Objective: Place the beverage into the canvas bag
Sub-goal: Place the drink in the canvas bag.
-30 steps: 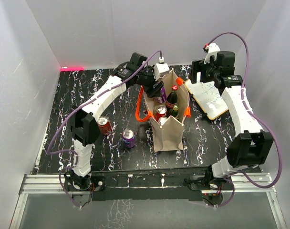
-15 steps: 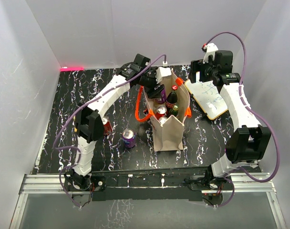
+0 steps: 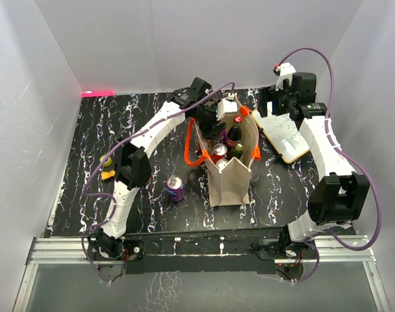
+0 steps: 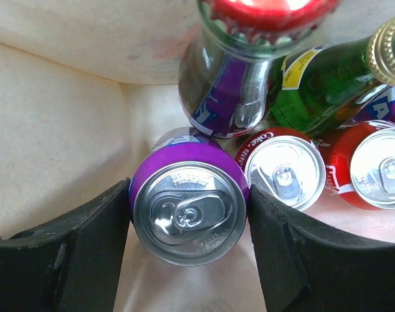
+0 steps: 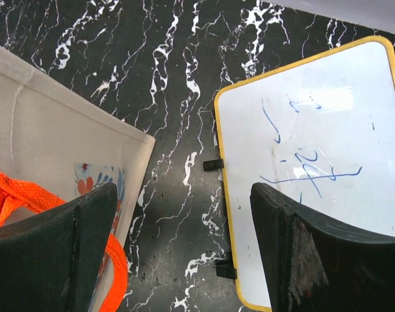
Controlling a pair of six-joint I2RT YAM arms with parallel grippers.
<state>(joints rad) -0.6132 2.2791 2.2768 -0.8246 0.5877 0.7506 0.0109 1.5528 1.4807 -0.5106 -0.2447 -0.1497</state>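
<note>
**Gripping purple can down inside canvas bag**

Pinched by left gripper at lower centre of wrist frame, both pads pressed on can sides. Held upright, lid up, beige bag wall at left. Just beside red can to the right; red-capped bottle and green bottle above. Cannot tell whether resting on bag floor. Spread wide, holding nothing: right gripper, over whiteboard edge, right of bag.
</note>
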